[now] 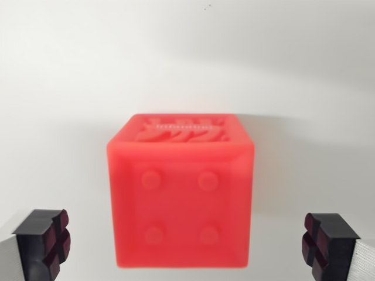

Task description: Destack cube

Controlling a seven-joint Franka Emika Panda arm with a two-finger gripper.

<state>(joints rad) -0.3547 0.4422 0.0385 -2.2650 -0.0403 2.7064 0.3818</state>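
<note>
White, bare tabletop (70, 70) fills my wrist view. My gripper (186, 243) hangs spread wide, holding nothing, its 2 fingertips (50, 240) flanking the red cube (181, 199) with clear gaps, centred so I judge a straight descent would straddle it. Any lower cube is hidden.

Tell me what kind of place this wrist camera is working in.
Probably a lab or test bench, though little shows: a plain white tabletop, one red plastic cube with four round studs, and the open gripper with black fingers on either side of it.
</note>
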